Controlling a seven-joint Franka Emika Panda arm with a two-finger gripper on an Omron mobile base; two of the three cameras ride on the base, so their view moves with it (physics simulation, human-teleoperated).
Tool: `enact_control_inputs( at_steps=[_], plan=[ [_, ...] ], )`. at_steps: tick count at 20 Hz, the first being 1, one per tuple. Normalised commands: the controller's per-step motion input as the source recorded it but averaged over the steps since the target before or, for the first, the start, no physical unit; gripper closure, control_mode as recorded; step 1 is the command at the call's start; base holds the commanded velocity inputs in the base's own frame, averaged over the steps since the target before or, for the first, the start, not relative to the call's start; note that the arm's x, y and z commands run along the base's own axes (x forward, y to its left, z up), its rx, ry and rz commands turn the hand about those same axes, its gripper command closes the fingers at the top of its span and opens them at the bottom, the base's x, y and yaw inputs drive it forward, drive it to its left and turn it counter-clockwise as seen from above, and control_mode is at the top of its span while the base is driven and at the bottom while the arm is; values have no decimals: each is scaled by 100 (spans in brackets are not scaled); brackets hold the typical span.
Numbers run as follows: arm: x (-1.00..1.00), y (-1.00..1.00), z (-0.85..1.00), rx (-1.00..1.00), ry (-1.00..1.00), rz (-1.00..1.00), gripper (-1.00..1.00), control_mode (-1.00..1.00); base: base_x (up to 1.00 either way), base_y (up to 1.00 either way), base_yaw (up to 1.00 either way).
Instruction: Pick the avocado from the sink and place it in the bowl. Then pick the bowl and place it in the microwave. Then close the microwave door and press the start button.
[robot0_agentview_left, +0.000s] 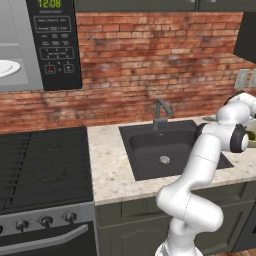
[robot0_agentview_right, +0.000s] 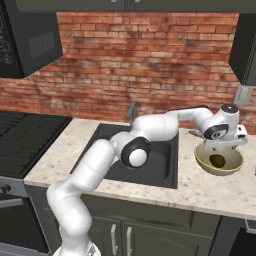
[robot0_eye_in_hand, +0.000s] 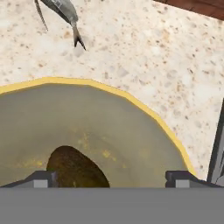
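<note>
At the far left, high over the stove, the microwave (robot0_agentview_left: 35, 45) stands with its cavity showing and the white plate (robot0_agentview_left: 9, 68) inside; the microwave door cannot be made out. Right of the stove, the sink (robot0_agentview_left: 170, 147) is sunk in the speckled worktop (robot0_agentview_left: 107, 165), with only its drain (robot0_agentview_left: 164, 160) in the basin. Farther right, past the sink's right edge, the bowl (robot0_agentview_right: 219, 161) sits on the worktop, and the avocado (robot0_agentview_right: 217, 160) lies in its bottom.

The pincer (robot0_agentview_right: 222, 145) hangs just above the bowl, near its far rim. Its two fingertips (robot0_eye_in_hand: 41, 178) stand wide apart with nothing between them, and the avocado is below and between them, apart from both. By my reading the fruit is delivered and the bowl is next: the rim is the thing to take, and it curves away right and far of the hand.

The hand view gives the avocado's lie, with its long axis slanting across the bowl floor, and a thin grey fish (robot0_eye_in_hand: 61, 17) on the worktop beyond the rim. The right base view gives the height of the hand over the bowl. Both base views give the microwave, well to the left and higher.
</note>
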Motion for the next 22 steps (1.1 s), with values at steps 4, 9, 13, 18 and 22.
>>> enact_control_inputs(
  at_steps=[4, 9, 13, 18, 22],
  plan=[
    [-31, 26, 40, -7, 0, 0, -100, -100, 0, 0, 0],
    [-68, 64, 31, -9, 1, 1, -100, -100, 0, 0, 0],
    [-74, 100, -4, -18, 7, 8, -100, -100, 0, 0, 0],
    [-64, 91, -31, -17, 9, 11, -100, -100, 0, 0, 0],
    [-13, 10, -18, -8, 1, 7, -100, -100, 0, 0, 0]
  ],
)
